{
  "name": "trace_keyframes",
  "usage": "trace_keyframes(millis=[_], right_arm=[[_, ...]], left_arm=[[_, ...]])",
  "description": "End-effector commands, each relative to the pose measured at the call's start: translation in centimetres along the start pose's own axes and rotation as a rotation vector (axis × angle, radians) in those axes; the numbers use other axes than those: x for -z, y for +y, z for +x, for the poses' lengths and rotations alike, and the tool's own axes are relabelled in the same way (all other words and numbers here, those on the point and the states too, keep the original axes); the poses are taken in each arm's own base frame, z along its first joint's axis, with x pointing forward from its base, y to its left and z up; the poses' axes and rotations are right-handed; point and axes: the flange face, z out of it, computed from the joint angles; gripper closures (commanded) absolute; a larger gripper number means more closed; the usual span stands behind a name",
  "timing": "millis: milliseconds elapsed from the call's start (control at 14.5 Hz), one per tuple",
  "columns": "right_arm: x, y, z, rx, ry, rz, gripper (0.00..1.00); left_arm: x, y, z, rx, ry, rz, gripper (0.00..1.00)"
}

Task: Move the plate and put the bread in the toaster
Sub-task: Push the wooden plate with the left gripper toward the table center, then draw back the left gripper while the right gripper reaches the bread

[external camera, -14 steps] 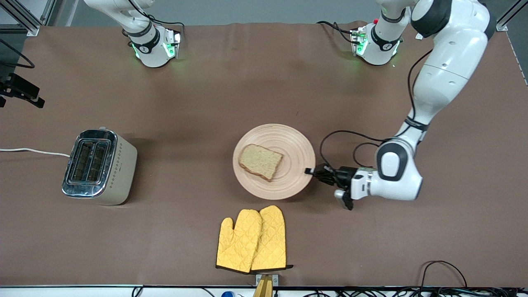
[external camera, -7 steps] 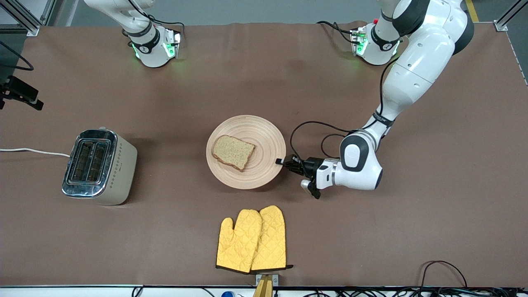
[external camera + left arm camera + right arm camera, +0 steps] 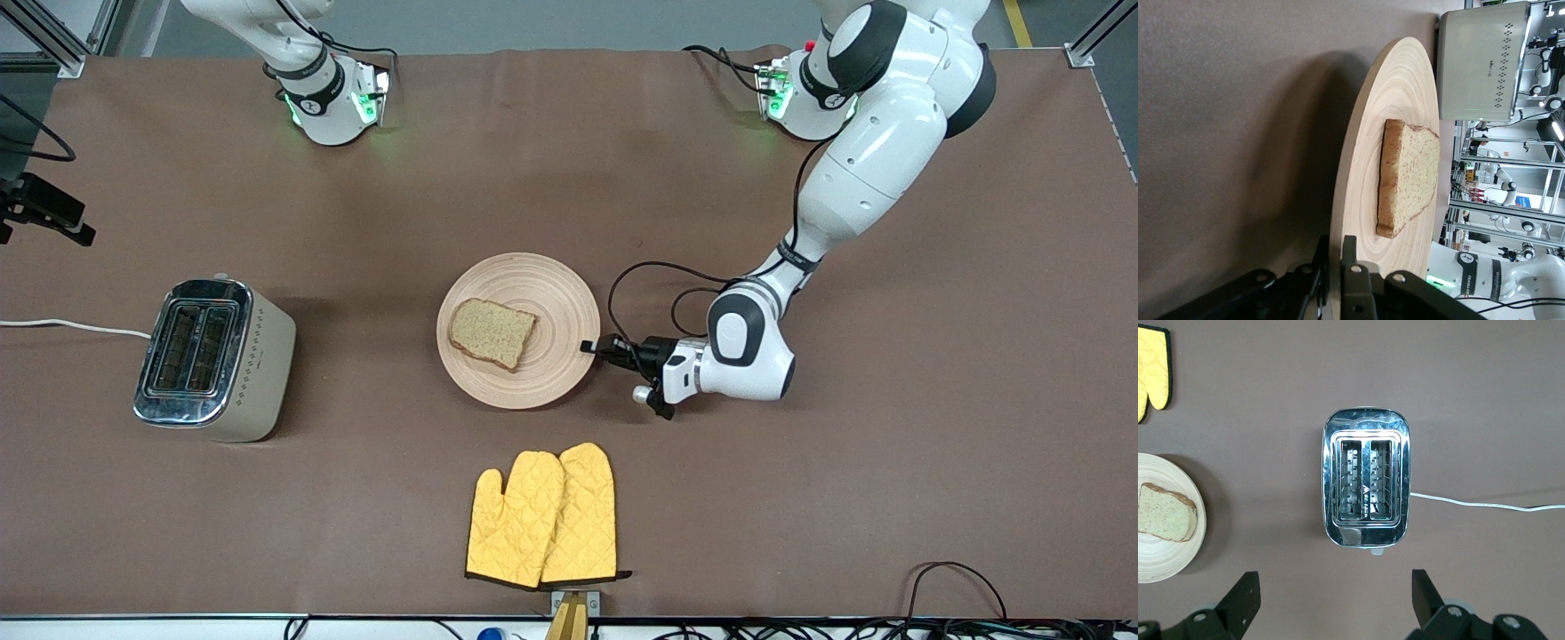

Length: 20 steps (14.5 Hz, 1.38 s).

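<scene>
The beige wooden plate lies mid-table with the bread slice flat on it. My left gripper is shut on the plate's rim at the side toward the left arm's end. In the left wrist view the jaws pinch the plate's edge, with the bread and toaster past it. The toaster stands toward the right arm's end, both slots empty. My right gripper is open and empty, high over the toaster; its fingers show at the left edge of the front view.
A pair of yellow oven mitts lies nearer to the front camera than the plate. The toaster's white cord runs off the table's end. The right wrist view also shows the plate and one mitt.
My left gripper has carried the plate with the bread toward the toaster's end of the table. The toaster and mitts have not moved.
</scene>
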Motion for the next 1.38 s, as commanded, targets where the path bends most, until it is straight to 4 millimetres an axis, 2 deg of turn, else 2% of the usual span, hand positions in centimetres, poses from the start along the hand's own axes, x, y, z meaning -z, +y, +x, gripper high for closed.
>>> trace_keyframes(millis=[0,69,138,207,277,415,484,553,691,761,968,1037,1176,1314], right_arm=[[-0.2,0.1,0.1,0.016,0.001,-0.003,0.0],[-0.4,0.0,0.1,0.019,-0.007,-0.004,0.0],[-0.7,-0.3,0.2,0.024,-0.017,-0.003,0.0],[-1.0,-0.5,0.4,0.029,-0.024,-0.003,0.0],[-1.2,-0.7,0.5,0.032,-0.022,-0.003,0.0],[-2.1,-2.1,1.3,0.053,-0.028,-0.001,0.0],[-2.6,-3.4,1.8,0.076,-0.016,-0.002,0.0],[-3.1,-5.1,2.3,0.09,-0.002,0.001,0.0],[-5.4,-8.2,3.6,0.115,-0.017,0.032,0.0],[-6.7,-9.5,4.3,0.068,-0.025,0.071,0.0],[-11.0,-16.8,5.4,-0.08,-0.068,0.136,0.0],[-12.6,-19.3,5.4,-0.105,-0.092,0.139,0.0],[-16.5,-24.5,4.6,-0.146,-0.128,0.147,0.0],[-21.1,-28.4,3.2,-0.211,-0.135,0.155,0.0]], left_arm=[[0.4,0.8,0.5,0.0,0.018,-0.028,0.93],[0.6,0.8,0.5,0.008,0.022,-0.028,0.77],[1.1,0.8,0.7,0.006,0.026,-0.026,0.38],[1.9,0.8,0.9,0.005,0.031,-0.026,0.08],[3.3,0.7,1.3,0.004,0.04,-0.025,0.0],[7.6,0.4,2.0,-0.026,0.024,-0.024,0.0],[10.7,0.2,2.4,-0.053,0.016,-0.002,0.0],[14.6,-0.3,2.5,-0.067,0.011,0.021,0.0],[21.2,-1.0,3.0,-0.095,0.013,0.04,0.0],[24.5,-1.5,2.9,-0.111,0.005,0.062,0.0],[33.8,-3.7,1.4,-0.122,-0.003,0.139,0.0],[36.0,-3.1,1.1,-0.13,0.002,0.169,0.0],[39.6,-0.1,0.7,-0.102,0.008,0.285,0.0],[42.0,4.0,0.5,-0.019,0.019,0.417,0.0]])
